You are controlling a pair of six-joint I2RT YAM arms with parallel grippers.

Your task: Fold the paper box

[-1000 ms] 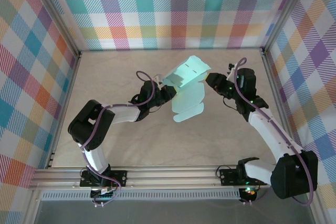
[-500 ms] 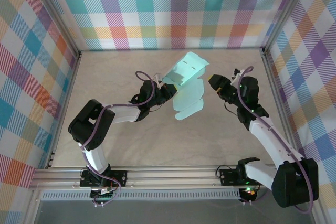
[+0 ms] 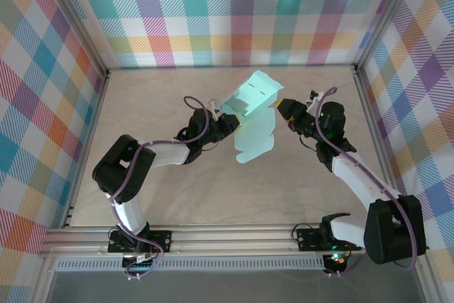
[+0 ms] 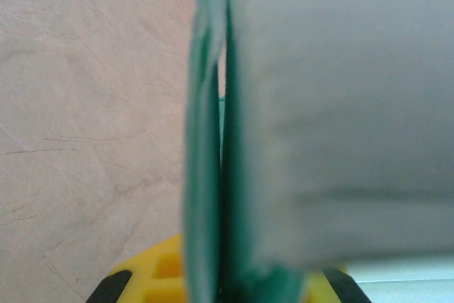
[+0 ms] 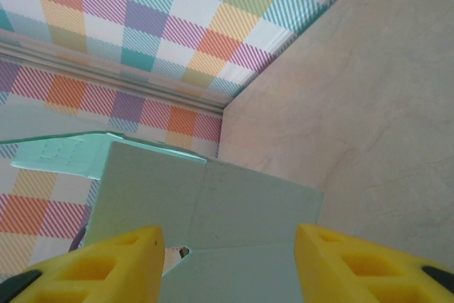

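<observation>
Beige table (image 3: 177, 196), plaid walls (image 3: 234, 12). Raised mid-table: paper box (image 3: 250, 115), half-folded sheet; left gripper (image 3: 225, 121) clamped on its left edge; right gripper (image 3: 282, 110) spread apart, just short of right flap. Step: folding flap. Next likely: pinch flap, bend it inward.

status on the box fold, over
Left gripper shut on the paper box. Right gripper open at its right edge. Box partly folded, flaps loose.
</observation>
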